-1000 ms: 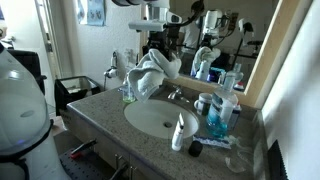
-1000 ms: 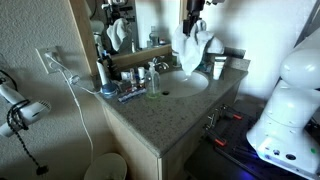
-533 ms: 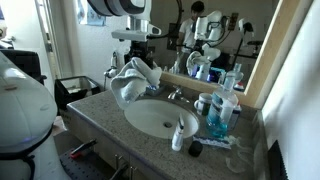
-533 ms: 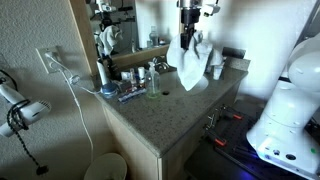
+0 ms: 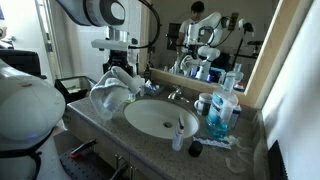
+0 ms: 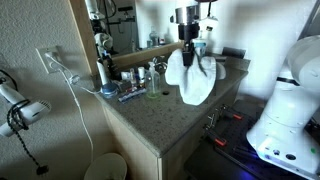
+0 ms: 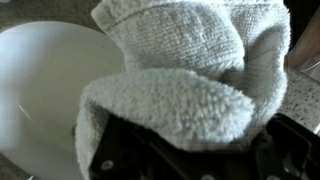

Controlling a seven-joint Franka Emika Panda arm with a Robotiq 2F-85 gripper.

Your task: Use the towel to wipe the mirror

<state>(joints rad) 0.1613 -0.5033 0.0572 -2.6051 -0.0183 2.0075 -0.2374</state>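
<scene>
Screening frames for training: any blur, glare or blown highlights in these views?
Wrist view: towel soft and filling the frame, sink bowl dull white, not blown out. In an exterior view, the mirror reflects clutter and window glare sits upper left. Both exterior views are low-resolution, with the towel slightly smeared.

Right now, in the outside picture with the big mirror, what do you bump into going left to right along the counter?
towel → sink → white tube → blue bottle

No text is showing clearly enough to read: the labels on the bottles [image 5: 222,108] on the counter [image 5: 105,125] are appearing too small and blurred.
</scene>
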